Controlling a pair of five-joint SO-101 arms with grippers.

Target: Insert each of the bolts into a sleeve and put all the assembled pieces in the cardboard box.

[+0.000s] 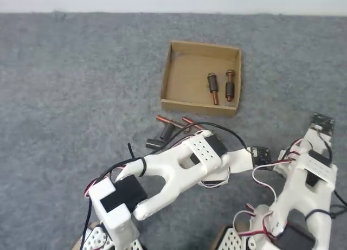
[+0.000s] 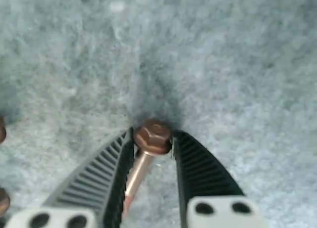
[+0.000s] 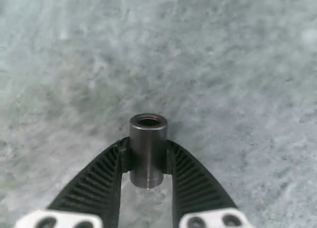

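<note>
My left gripper (image 2: 152, 135) is closing on a copper bolt (image 2: 148, 144), just below the hex head, shank towards the wrist, over grey carpet. Upright in my right gripper (image 3: 147, 145), which is shut on it, is a dark steel sleeve (image 3: 147, 139) with its open bore facing away. In the high view the cardboard box (image 1: 174, 76) lies at the back with two assembled pieces (image 1: 212, 87) (image 1: 230, 86) inside. In front of the box lie two loose bolts and two loose sleeves.
The left arm (image 1: 184, 160) stretches across the middle of the carpet, covering part of the loose pieces. The right arm (image 1: 309, 174) stands at the right edge. Open carpet lies left and right of the box. Two copper ends (image 2: 2, 131) (image 2: 3, 201) peek in at the left wrist view's edge.
</note>
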